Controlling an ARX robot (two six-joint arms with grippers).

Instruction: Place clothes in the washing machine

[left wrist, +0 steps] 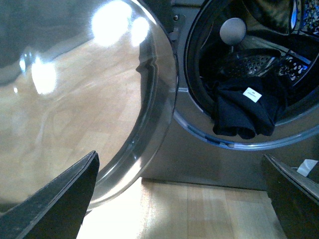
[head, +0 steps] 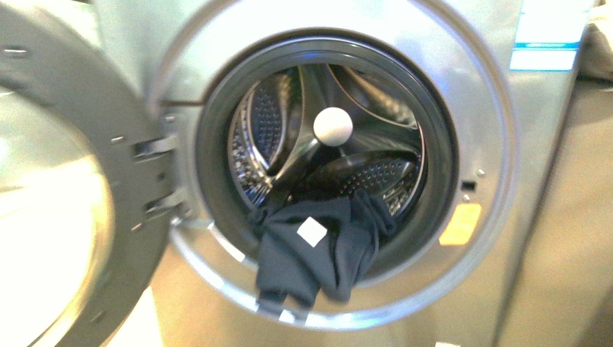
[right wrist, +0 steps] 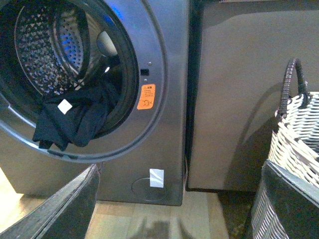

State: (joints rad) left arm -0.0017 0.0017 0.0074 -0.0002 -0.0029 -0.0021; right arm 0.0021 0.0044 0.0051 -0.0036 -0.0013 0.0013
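A: Right wrist view: right gripper (right wrist: 179, 199) fingers spread, holding nothing. Wicker basket (right wrist: 294, 149) just beside one finger.

B: Left gripper (left wrist: 179, 199)?

A: Also apart. Open door (left wrist: 84, 99) close ahead. Clothes (head: 318, 246), navy with white tag, drape over washing machine (head: 463, 289) gasket lip, well apart from both.

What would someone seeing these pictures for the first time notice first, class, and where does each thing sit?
The eye goes to the dark navy clothes with a white square tag, draped over the lower lip of the washing machine mouth, half in and half out. Behind them a white ball sits inside the steel drum. The door stands swung open at the left, and a wicker basket stands to the machine's right.
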